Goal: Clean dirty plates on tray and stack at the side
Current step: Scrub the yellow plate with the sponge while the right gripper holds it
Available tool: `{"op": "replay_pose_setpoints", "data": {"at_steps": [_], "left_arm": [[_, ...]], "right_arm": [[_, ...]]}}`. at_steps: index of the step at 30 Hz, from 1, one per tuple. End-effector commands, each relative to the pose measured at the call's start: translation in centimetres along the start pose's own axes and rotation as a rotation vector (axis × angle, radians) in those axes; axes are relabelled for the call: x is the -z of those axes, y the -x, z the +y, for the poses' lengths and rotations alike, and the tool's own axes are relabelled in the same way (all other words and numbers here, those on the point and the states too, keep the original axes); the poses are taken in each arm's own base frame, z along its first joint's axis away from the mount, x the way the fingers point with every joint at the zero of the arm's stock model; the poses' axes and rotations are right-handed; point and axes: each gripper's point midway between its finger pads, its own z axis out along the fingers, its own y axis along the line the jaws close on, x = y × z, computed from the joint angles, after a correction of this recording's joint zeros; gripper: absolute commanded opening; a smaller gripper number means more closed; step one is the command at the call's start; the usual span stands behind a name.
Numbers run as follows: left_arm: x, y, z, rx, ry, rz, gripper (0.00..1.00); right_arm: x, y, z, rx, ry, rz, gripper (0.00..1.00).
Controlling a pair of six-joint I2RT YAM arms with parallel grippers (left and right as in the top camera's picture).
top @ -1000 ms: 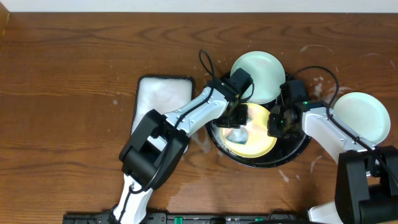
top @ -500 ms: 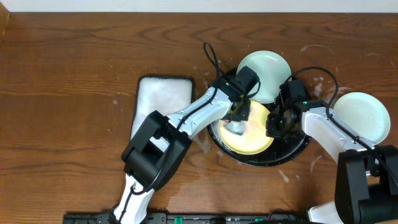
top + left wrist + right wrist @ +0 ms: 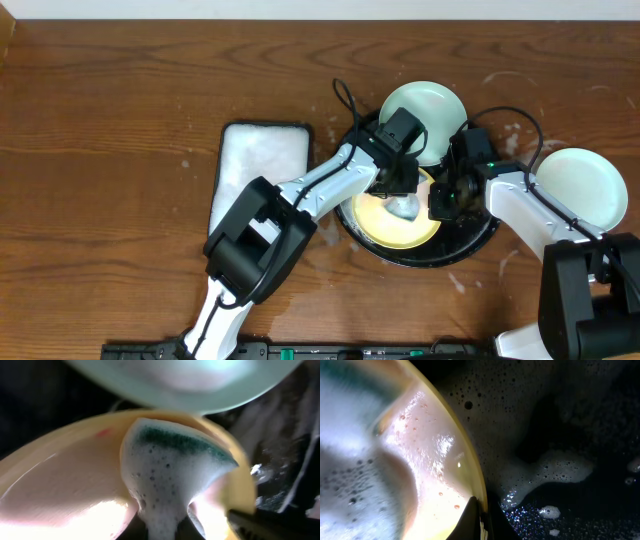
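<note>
Both arms are built of white-shelled links joined by black housings. On the left arm [image 3: 322,182], a bulky black block [image 3: 255,240] is set well behind the jaws, and a thin black cable [image 3: 343,100] is looped just behind them. The right arm [image 3: 528,205] is finished alike. A small green light [image 3: 490,165] is lit on the black module behind its jaws, and black cabling [image 3: 540,135] is arched beside it. Two slim dark fingers are seen in the right wrist view.

Left gripper [image 3: 400,192]: shifts from the left part of the yellow plate [image 3: 372,222] to its middle, now near the right gripper [image 3: 444,196]. Foamy sponge [image 3: 172,475]: travels along between its fingers, wiping rightward. Left forearm: reaches further over the tray [image 3: 470,240].
</note>
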Motion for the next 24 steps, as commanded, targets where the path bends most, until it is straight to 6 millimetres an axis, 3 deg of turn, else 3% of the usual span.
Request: {"op": "replay_pose_setpoints", "data": {"at_steps": [1,5,9,11,14,19,24], "left_arm": [[-1.5,-1.7,5.6,0.045,0.214,0.056,0.08],[0.8,-1.9,10.9,0.091,0.436,0.065,0.08],[3.2,-1.6,13.8,0.128,0.554,0.083,0.08],[3.4,-1.2,14.0,0.143,0.547,0.081,0.08],[2.5,-0.6,12.7,0.152,0.465,0.071,0.08],[-0.6,0.7,7.6,0.133,0.204,0.049,0.08],[-3.4,-0.1,4.9,0.18,0.053,0.106,0.08]], "right_arm": [[-1.6,-1.7,-1.4,0.035,-0.073,0.07,0.01],[-1.6,-1.8,-1.4,0.035,-0.074,0.073,0.01],[-1.6,-1.8,-1.4,0.035,-0.074,0.072,0.01],[-1.6,-1.8,-1.4,0.035,-0.074,0.073,0.01],[-1.6,-1.8,-1.5,0.035,-0.077,0.072,0.01],[-1.6,-1.7,-1.5,0.035,-0.077,0.069,0.01],[-1.6,-1.7,-1.4,0.036,-0.076,0.067,0.01]]}}
